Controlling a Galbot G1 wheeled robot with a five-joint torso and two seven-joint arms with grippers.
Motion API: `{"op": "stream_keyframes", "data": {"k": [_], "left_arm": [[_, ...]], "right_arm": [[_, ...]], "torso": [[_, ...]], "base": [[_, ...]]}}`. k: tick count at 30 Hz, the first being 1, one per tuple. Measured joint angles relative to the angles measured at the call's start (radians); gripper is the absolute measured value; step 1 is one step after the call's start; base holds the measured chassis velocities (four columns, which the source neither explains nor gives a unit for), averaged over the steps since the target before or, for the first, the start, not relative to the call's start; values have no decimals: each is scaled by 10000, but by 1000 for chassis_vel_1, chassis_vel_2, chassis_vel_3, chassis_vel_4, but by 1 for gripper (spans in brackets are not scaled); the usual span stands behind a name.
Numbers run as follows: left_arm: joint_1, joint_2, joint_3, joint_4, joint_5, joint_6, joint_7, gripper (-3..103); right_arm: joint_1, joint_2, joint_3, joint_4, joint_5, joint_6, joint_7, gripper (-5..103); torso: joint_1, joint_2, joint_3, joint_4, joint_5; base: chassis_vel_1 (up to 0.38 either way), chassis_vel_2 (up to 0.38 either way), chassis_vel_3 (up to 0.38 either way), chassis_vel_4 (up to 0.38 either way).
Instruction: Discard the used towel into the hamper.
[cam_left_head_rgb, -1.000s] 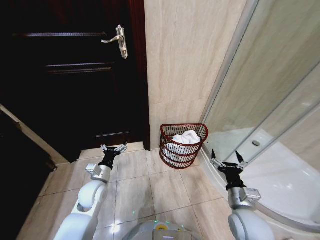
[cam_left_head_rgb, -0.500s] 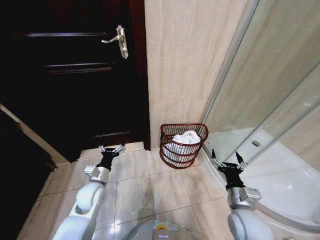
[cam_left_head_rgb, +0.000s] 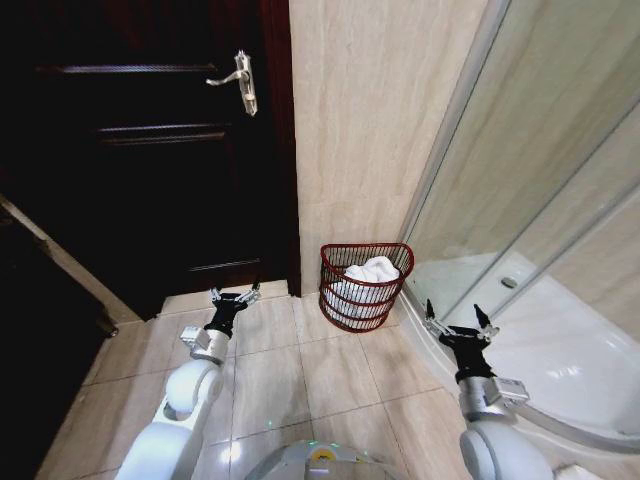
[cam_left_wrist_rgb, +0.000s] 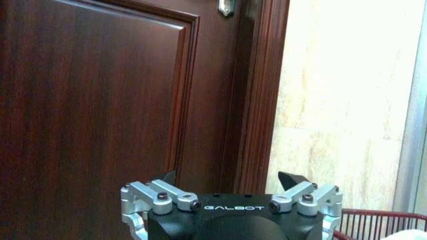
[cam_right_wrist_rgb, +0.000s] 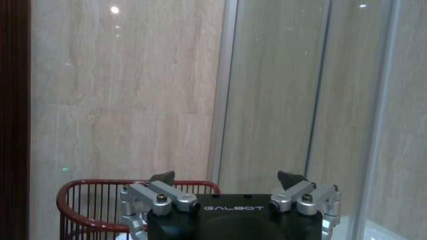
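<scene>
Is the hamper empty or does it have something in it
Not empty: the hamper stands upright with a white towel bunched inside, showing above its rim.

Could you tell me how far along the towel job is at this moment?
Not done yet: a white towel still lies outside the hamper, at the lower right. Nothing is in hand: the left gripper and right gripper hover open and empty above the floor on either side. That towel still has to go into the hamper.

One hamper (cam_left_head_rgb: 366, 286), two white towels (cam_left_head_rgb: 370, 272), one dark door (cam_left_head_rgb: 140, 150), one door handle (cam_left_head_rgb: 236, 80), two tools, left (cam_left_head_rgb: 234, 294) and right (cam_left_head_rgb: 455, 318).
</scene>
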Motion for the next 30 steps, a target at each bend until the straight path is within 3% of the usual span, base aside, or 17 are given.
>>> {"op": "stream_keyframes", "data": {"k": [16,30], "left_arm": [[103,-6,-186,121,2,-278,-87,100],[74,-55,-165,307,3,-434,-81,100]], "right_arm": [[2,-23,-138,17,-10,4,7,100],[26,-21,-249,-117,-57,3,12,100]], "torso": [[-175,-630,-455,0,-1],[-212,-862,-651,0,-1]], "base": [[0,0,0,0],[0,0,0,0]]}}
